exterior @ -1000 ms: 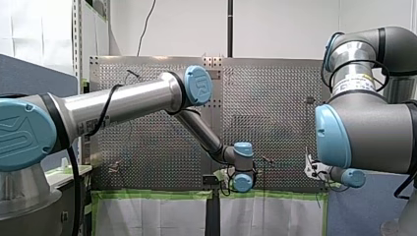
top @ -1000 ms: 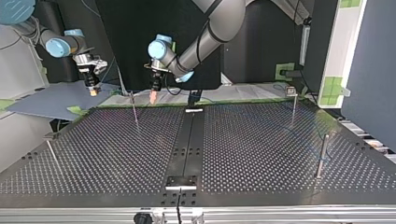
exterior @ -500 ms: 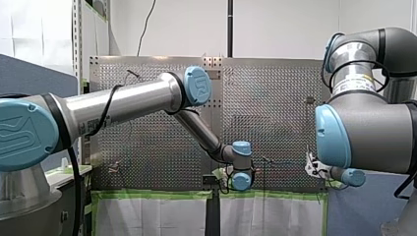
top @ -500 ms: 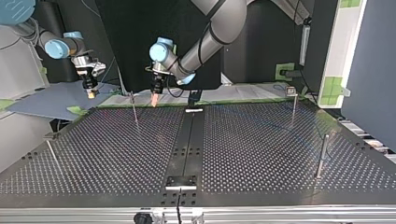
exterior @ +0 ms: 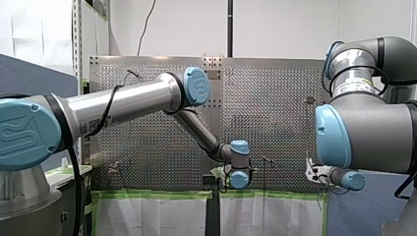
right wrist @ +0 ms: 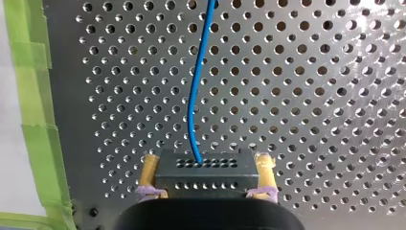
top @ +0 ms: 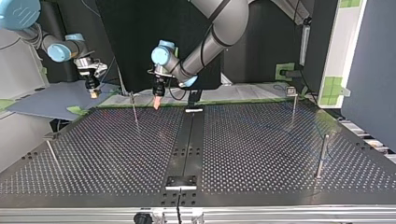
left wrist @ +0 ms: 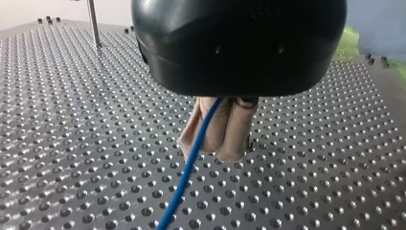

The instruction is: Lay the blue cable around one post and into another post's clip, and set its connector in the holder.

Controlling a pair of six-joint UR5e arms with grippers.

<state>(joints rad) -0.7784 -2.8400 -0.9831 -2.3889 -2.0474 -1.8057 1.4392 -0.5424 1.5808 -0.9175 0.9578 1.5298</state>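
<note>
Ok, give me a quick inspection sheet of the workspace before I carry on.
Surface: perforated table, four upright posts on it.
Job's things: connector in the right tool, not yet placed.
Clutter: nothing seen.
Tools: left tool shut on the blue cable; right tool shut on the connector.
Cables: blue cable leaves the connector across the table; route past the posts unclear.
Surroundings: green tape along the table's edge.
</note>
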